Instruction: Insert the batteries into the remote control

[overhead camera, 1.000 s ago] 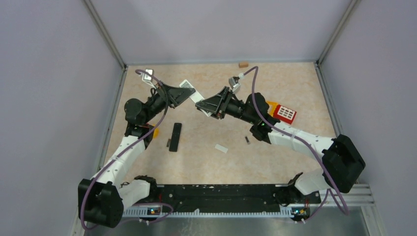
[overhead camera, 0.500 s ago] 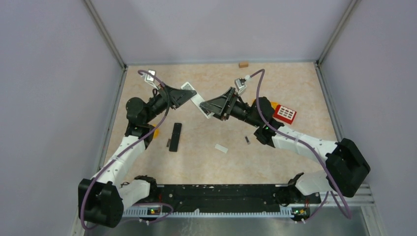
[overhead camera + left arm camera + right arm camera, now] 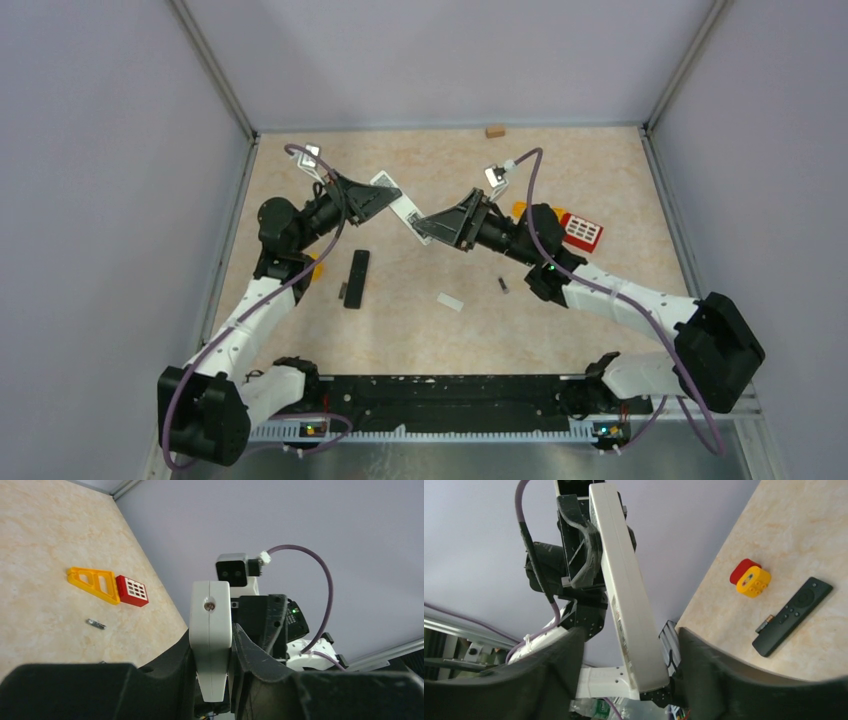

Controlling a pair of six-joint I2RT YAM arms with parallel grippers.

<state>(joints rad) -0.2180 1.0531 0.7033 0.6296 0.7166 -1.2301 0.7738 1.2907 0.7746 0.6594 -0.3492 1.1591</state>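
Remote-prep step: L gripper (image 3: 378, 196) clamps white remote (image 3: 404, 208) mid-air, R gripper (image 3: 432, 226) gapes round its other end, gripping nothing; next, prob. R closes squarely w/o twisting it.

White remote (image 3: 404, 206), black remote (image 3: 357, 278), beige marbled table (image 3: 600, 165), red-and-white block (image 3: 580, 231).

The beige marbled worktop (image 3: 600, 170) is carrying a slim black plastic remote control (image 3: 356, 278) left of centre, with a tiny dark cylindrical battery (image 3: 342, 291) lying just beside it. Toward the middle a small flat white rectangular cover piece (image 3: 450, 302) is lying near a second tiny dark battery (image 3: 503, 285), and farther right a red block with a white grid face (image 3: 581, 231) is sitting against a yellow triangular plastic frame (image 3: 92, 581). A small tan block (image 3: 494, 130) is resting at the far edge, and a red-and-yellow studded brick (image 3: 750, 577) is sitting near the left side.
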